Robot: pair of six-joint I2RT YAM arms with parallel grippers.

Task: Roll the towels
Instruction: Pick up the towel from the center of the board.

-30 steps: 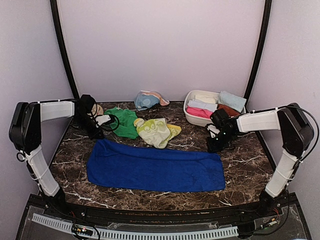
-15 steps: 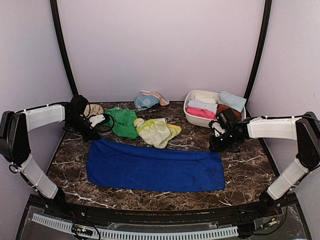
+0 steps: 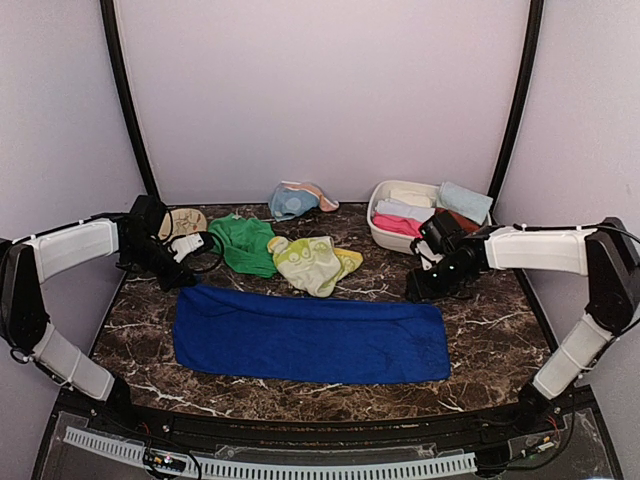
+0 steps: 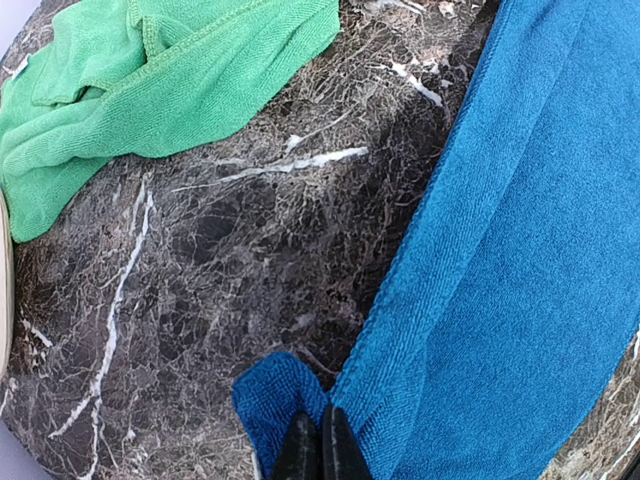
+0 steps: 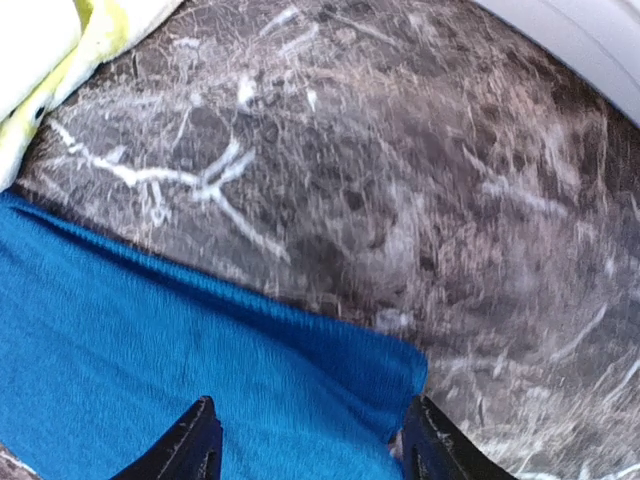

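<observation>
Left gripper (image 4: 318, 450) was seen with fingers pressed together, tips down at the far-left corner of the royal blue towel (image 3: 310, 340), where a small flap of cloth was turned over. Whether any cloth was caught between the tips could not be told. Right gripper (image 5: 312, 450) was held spread, fingers astride the towel's far-right corner, not closed on it.

The towel was laid flat as a long strip across the middle of the desk (image 3: 490, 350), long side parallel to the near edge. Green towel (image 3: 243, 243) and patterned towel (image 3: 312, 262) were bunched behind it toward the far edge, apart from it. Rolled ones were packed in the basin (image 3: 378, 228) at the far-right corner.

Step judged: the far long edge to be taken up so the roll could be started.

Notes on doing it well:
- Turned-over flap to be flattened or taken into the first turn, else a lopsided core was expected.
- Whole far long edge to be folded over evenly, not one corner only, or a cone was likely.
- Opposite edge to be pinned or lightly tensioned, since terry was judged to slide on marble.
- Roll to be kept tight and square to the short edges.
- Path to be kept off the patterned towel.
</observation>
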